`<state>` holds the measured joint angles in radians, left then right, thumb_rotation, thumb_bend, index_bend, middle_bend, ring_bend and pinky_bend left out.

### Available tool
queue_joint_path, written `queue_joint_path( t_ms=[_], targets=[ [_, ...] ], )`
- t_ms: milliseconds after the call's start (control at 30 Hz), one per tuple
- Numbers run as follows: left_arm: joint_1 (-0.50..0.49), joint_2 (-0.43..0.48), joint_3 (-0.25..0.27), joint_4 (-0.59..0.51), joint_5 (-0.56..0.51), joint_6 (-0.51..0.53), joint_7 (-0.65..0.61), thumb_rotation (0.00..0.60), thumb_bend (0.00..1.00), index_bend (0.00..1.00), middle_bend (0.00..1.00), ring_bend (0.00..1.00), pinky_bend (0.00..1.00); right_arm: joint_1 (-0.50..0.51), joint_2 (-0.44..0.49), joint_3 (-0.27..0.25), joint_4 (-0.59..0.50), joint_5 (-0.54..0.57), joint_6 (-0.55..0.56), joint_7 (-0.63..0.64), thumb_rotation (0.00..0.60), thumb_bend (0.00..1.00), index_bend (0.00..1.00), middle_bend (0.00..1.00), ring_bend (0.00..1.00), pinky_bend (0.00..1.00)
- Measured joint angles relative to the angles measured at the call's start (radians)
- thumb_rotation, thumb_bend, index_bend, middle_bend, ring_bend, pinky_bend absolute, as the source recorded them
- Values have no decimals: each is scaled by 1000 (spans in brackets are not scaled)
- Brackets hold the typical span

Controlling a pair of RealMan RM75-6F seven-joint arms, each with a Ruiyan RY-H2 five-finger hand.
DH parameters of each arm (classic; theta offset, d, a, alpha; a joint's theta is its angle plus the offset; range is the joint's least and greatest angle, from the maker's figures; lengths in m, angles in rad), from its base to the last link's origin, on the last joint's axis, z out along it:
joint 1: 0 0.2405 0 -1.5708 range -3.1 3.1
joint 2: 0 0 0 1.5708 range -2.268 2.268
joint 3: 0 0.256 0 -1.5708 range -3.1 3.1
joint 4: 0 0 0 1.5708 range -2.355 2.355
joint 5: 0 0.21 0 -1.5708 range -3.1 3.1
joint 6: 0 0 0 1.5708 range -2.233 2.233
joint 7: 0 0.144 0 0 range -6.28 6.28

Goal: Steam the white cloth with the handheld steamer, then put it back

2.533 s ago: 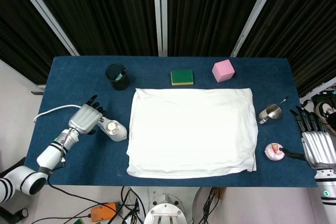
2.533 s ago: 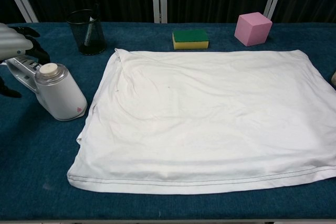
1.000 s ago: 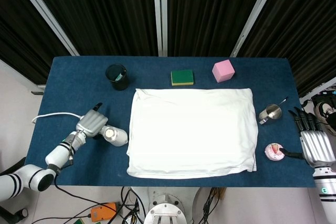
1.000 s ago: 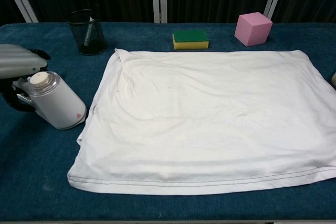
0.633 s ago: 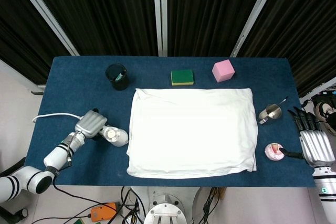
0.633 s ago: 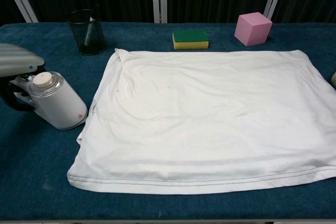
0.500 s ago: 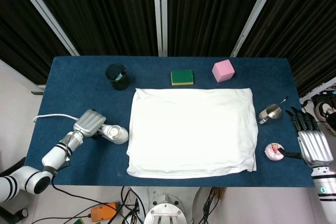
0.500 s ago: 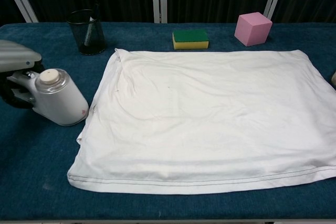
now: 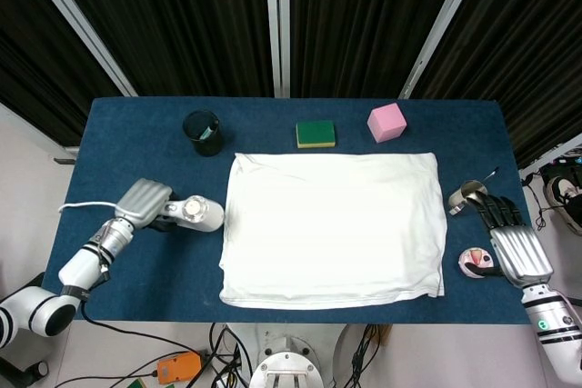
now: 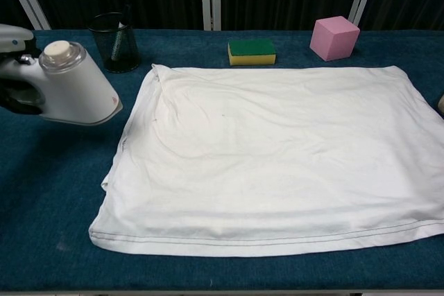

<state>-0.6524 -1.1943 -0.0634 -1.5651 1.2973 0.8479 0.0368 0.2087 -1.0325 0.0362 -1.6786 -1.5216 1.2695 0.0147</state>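
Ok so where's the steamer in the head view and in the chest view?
Head view: steamer at left, in the left hand, just left of the white cloth.
Chest view: steamer at the upper left edge, held up.
Shared landmark: the black mesh cup behind it.

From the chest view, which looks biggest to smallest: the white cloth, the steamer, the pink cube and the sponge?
1. White cloth, by far.
2. Handheld steamer, though it is nearer the camera.
3. Pink cube.
4. Green-and-yellow sponge, about as wide as the cube but much less tall.
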Motion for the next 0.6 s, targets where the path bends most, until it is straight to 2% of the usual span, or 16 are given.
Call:
queue_joint_path(
  t_ms=[233, 433, 467, 600],
  targets=[
    [-29, 29, -39, -89, 18, -12, -63, 600, 599, 829, 916, 815, 646, 19, -10, -21, -3, -20, -36, -4, 600, 24, 24, 41, 0, 172],
    [-85, -6, -64, -127, 6, -49, -26, 600, 598, 829, 916, 814, 646, 18, -9, -42, 11, -8, -63, -20, 600, 53, 38, 52, 5, 184],
    [-94, -15, -68, -131, -1, -56, -16, 600, 598, 829, 916, 815, 646, 20, -15, -45, 14, -10, -69, -20, 600, 106, 43, 54, 7, 184],
    [-135, -57, -81, -139, -54, -82, 51, 600, 596, 829, 916, 814, 646, 43, -40, -55, 27, -27, -113, -1, 600, 437, 66, 65, 17, 185]
  ],
)
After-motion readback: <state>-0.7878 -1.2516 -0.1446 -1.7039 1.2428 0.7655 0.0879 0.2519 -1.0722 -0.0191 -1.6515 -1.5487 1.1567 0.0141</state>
